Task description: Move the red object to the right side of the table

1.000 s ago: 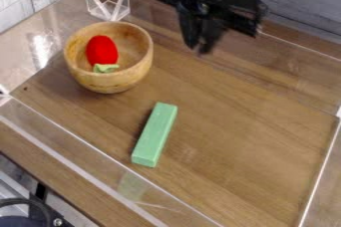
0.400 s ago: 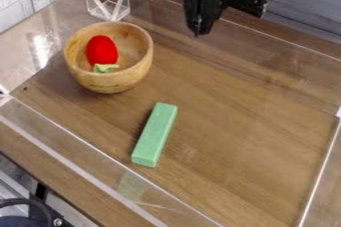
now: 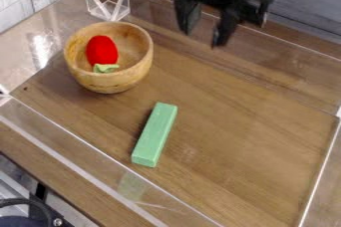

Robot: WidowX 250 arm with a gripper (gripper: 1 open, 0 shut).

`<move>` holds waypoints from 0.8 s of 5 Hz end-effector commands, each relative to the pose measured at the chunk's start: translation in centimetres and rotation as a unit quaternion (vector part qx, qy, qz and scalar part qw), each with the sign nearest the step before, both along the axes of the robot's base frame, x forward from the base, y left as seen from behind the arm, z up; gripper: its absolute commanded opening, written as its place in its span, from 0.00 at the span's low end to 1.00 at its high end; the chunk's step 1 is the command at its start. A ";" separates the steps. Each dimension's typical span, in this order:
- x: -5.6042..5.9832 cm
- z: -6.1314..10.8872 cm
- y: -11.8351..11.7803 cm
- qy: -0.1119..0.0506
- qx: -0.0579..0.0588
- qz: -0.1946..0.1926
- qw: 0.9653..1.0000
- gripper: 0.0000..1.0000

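Camera view, approach step. Gripper (image 3: 204,25): fingers spread wide, empty, well apart from target. Red object (image 3: 102,49): inside wooden bowl (image 3: 80,77), left on table (image 3: 253,112). Advice: descend straight between bowl walls, straddle toy, avoid rim.

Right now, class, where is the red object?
The red object sits inside the wooden bowl on the camera view's left, up-left of the green block.

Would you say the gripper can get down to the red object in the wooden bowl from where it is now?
Probably yes. The gripper hangs open above the table, right of the wooden bowl. The red object lies uncovered in the bowl, and only the low rim stands around it.
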State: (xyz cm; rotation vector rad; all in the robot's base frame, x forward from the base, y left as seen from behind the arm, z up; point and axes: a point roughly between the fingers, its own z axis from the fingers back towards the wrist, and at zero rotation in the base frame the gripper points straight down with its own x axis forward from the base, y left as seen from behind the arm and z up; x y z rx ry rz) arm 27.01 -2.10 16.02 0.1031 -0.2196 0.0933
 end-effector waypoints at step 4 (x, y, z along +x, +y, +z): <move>-0.5 -0.3 8.5 0.006 0.012 -0.001 1.000 1.00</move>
